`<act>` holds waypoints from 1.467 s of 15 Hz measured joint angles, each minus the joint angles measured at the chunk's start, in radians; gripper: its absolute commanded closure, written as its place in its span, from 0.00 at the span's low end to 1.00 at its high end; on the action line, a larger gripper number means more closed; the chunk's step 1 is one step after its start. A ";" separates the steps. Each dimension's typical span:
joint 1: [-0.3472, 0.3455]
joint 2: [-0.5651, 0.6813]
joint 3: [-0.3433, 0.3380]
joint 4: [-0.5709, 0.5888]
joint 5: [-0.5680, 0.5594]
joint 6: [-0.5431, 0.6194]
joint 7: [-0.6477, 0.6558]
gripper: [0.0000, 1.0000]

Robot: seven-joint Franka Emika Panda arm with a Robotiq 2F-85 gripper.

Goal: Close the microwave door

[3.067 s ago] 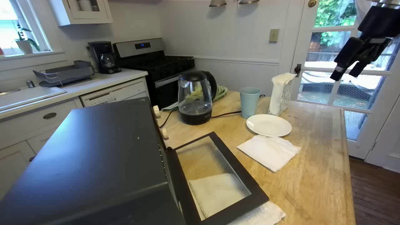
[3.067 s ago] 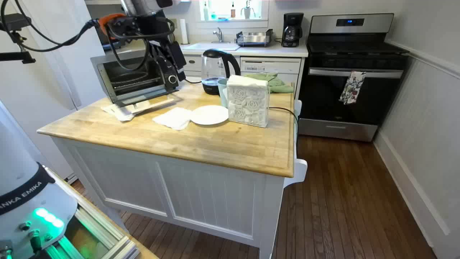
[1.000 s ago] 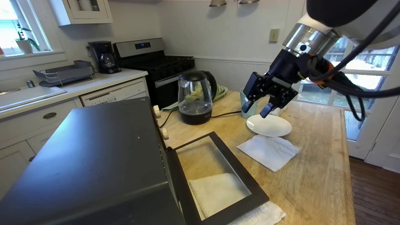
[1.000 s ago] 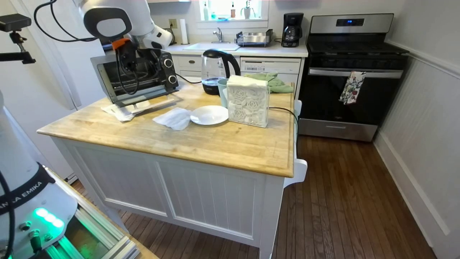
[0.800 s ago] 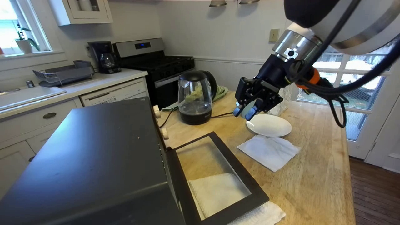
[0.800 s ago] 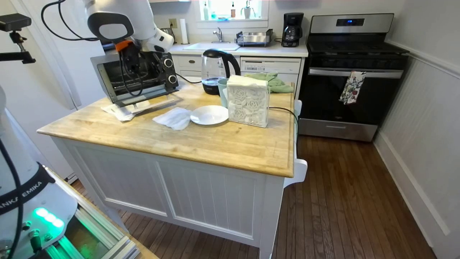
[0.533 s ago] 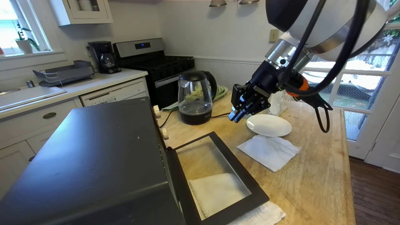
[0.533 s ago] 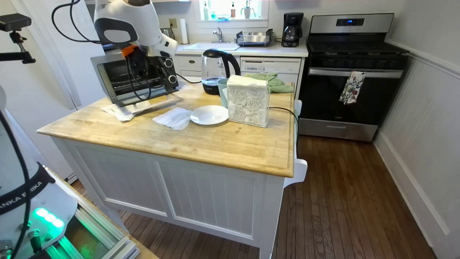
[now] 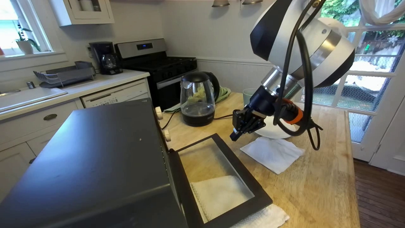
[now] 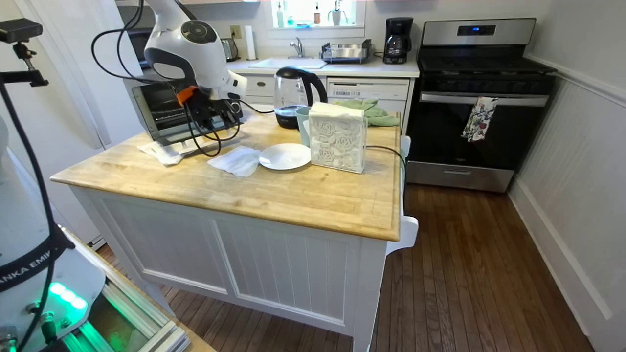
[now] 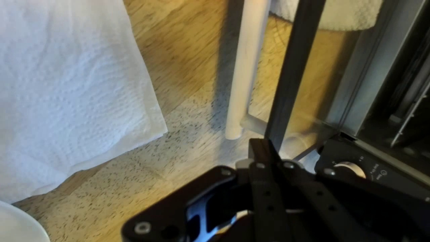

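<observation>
The microwave (image 9: 107, 152) is a dark boxy appliance on the wooden island. Its door (image 9: 239, 168), black-framed with a glass window, is folded down and lies low over the table. My gripper (image 9: 234, 136) hangs just past the door's far corner, fingers pressed together with nothing between them. In the wrist view, the shut fingertips (image 11: 263, 144) overlap the end of the door's dark frame (image 11: 292, 77); whether they touch it I cannot tell. Alongside that frame runs a pale handle bar (image 11: 247, 67). The arm covers part of the microwave's front (image 10: 161, 105) in an exterior view.
A glass kettle (image 9: 197, 109) stands beyond the door. Close to the arm are a white plate (image 10: 285, 156), a napkin (image 9: 272, 154), a cup (image 10: 302, 124) and a napkin holder (image 10: 337, 139). Another white cloth (image 9: 272, 217) lies under the door.
My gripper has come in from the upper right, sinking towards the door's far corner. Its fingers have gone from open to shut. The door and microwave have not moved.
</observation>
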 measured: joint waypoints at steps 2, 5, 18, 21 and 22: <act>0.000 0.037 0.000 0.021 0.043 0.012 -0.061 1.00; -0.003 0.076 0.000 0.057 0.116 0.032 -0.144 1.00; -0.004 0.192 -0.005 0.203 0.398 0.024 -0.455 1.00; -0.006 0.195 -0.008 0.210 0.431 0.012 -0.475 1.00; -0.008 0.195 -0.008 0.210 0.437 0.006 -0.476 1.00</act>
